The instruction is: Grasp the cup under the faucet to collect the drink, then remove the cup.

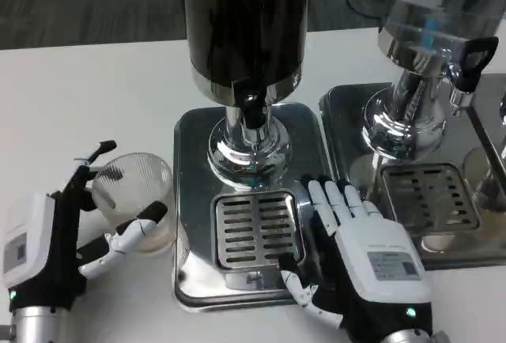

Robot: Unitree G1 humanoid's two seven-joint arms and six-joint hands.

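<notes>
Here, the lines as they stand:

Left hand: the left hand (59, 236) grips the cup (133, 197) from the side, one finger behind the far wall and another pressed on the near wall, with the white back turned to the outer side.

Cup: a clear ribbed glass, standing on the white table (79, 98) inside the left hand's fingers, just beside the left edge of the steel tray (190, 201). It sits well to the left of the faucet (251, 110), not beneath it. Whether any drink is in it cannot be told.

Right hand: the right hand (360, 260) lies flat and holds nothing, its fingers spread a little and pointing away from the robot, resting on the tray's right side just beside the slotted grate (254, 228).

Dispenser: the dark drink dispenser (241, 19) stands beyond both hands, ahead and to the left of the right hand's fingertips, its black faucet hanging over the tray above the grate.

Second dispenser: a second dispenser (431, 19) with its own tray and grate (431, 197) stands to the right of the right hand.
</notes>
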